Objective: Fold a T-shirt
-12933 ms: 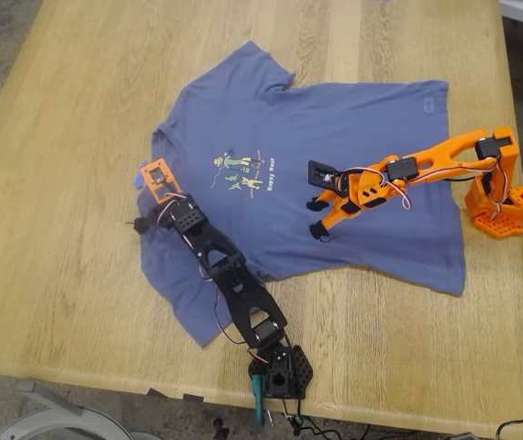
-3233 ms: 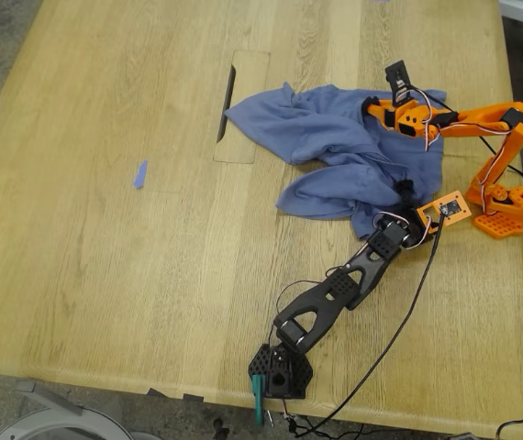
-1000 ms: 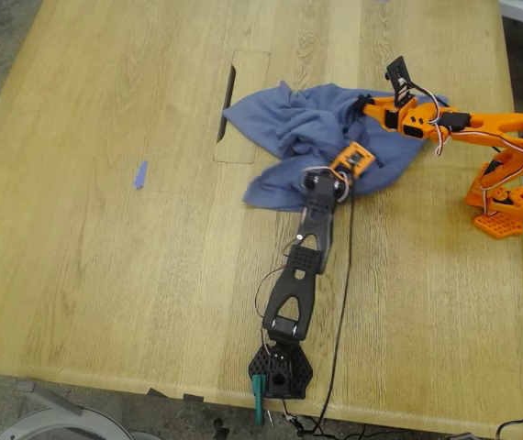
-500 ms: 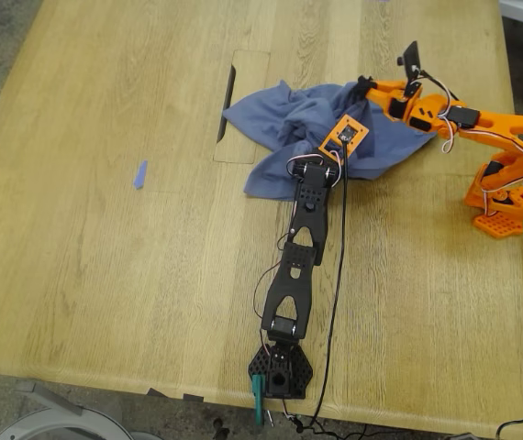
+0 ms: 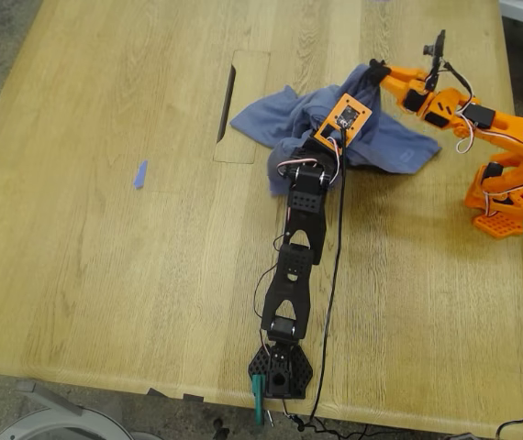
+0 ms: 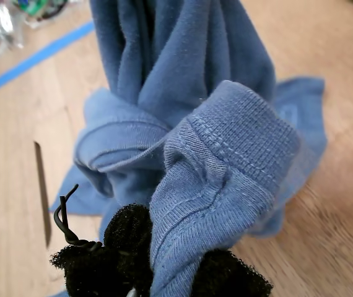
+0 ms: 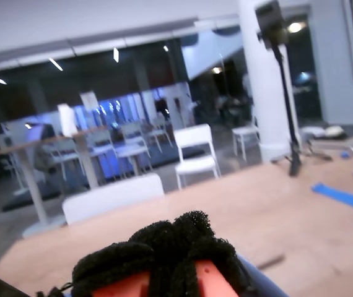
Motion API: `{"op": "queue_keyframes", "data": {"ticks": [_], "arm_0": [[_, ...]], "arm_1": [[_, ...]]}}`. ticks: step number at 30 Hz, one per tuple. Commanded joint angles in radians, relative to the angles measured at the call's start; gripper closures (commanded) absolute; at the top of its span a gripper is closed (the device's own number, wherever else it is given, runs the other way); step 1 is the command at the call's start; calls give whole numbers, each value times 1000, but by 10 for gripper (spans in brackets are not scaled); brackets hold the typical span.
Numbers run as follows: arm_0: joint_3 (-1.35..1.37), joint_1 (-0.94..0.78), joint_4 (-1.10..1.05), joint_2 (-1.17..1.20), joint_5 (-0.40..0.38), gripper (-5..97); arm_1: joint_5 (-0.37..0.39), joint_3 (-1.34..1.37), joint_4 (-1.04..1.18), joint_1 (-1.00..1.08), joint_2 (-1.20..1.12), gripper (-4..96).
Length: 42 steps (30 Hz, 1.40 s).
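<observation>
Evidently the large slate-blue short-sleeved cotton T-shirt (image 5: 399, 147) lay bunched in a crumpled heap on the pale wooden surface (image 5: 105, 275). It was toward the exterior view's upper right, just beside the long dark slot (image 5: 228, 92) cut into the wood. No chest print showed among the folds.

My first gripper (image 5: 335, 128), on the black arm that reached up from the exterior view's bottom edge, sat over the middle of the heap, largely hidden beneath its square orange camera mount (image 5: 344, 115). In the first wrist view its black padded jaws (image 6: 164, 272) were clenched on a ribbed, stitched edge of the T-shirt (image 6: 226, 154). The cloth bulged out between them, and more fabric rose in a hanging column beyond. The slot (image 6: 42, 192) and a strip of blue tape (image 6: 34, 59) showed past the cloth.

My second gripper (image 5: 372, 71), on the orange arm based at the exterior view's right, was raised above the surface. One peak of the T-shirt was drawn up to its black-padded tip. In the second wrist view its jaws (image 7: 170, 247) were pressed together, grasping the cloth, with a sliver of blue fabric (image 7: 257, 284) under them. The camera looked out level across the surface at a blurred room.

A small scrap of blue tape (image 5: 139, 174) lay well apart from the heap, toward the exterior view's left.
</observation>
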Motion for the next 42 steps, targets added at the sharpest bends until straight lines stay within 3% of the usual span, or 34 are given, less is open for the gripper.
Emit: {"op": "queue_keyframes", "data": {"ticks": [1, 26, 32, 42], "arm_0": [[-31, 2, -81, 238, -3, 918], [-35, 51, -474, 517, 41, 918], [-35, 107, -592, 543, 49, 918], [-37, 184, -603, 632, 52, 918]], "arm_1": [[-8, -167, -5, -34, 14, 915], [-51, -661, 52, -52, -40, 915], [-60, -686, 114, -57, -2, 915], [-61, -723, 258, -74, 80, 914]]}}
